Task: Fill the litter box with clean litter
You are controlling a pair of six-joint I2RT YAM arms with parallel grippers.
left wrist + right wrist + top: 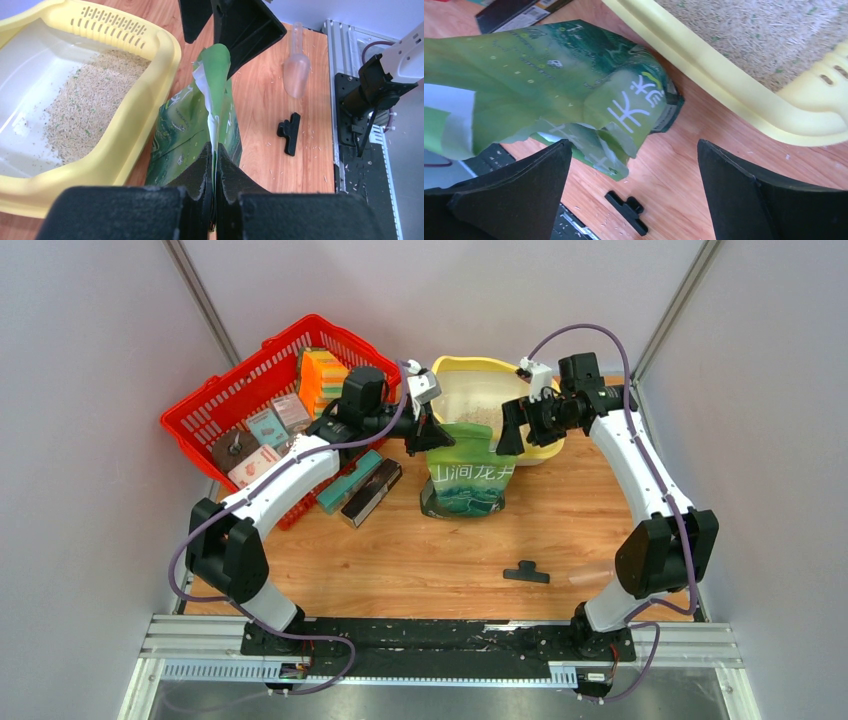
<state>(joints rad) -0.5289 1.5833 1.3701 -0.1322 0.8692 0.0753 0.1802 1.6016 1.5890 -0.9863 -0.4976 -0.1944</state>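
Left fingers (428, 435) are pinching the top edge of the green printed plastic bag (468, 480) standing mid-frame on the wooden counter (420, 560). Right fingers (507, 430) are hanging spread beside it. Pale yellow plastic litter box (470, 364), upper centre, is holding beige-grey litter granules (85, 105).

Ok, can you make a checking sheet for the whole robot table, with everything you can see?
Surface: wooden table; stray granules by the arm bases.
Job's things: litter box upright at the back, clean litter covering part of its floor; green bag standing at its near rim.
Clutter: red basket of boxes, flat boxes beside it, black T-shaped part, clear scoop.
Grippers: left gripper shut on the bag's top edge; right gripper open, jaws beside the bag's top.
Cables: purple cables loop off both arms.
Surroundings: pale walls, metal posts.
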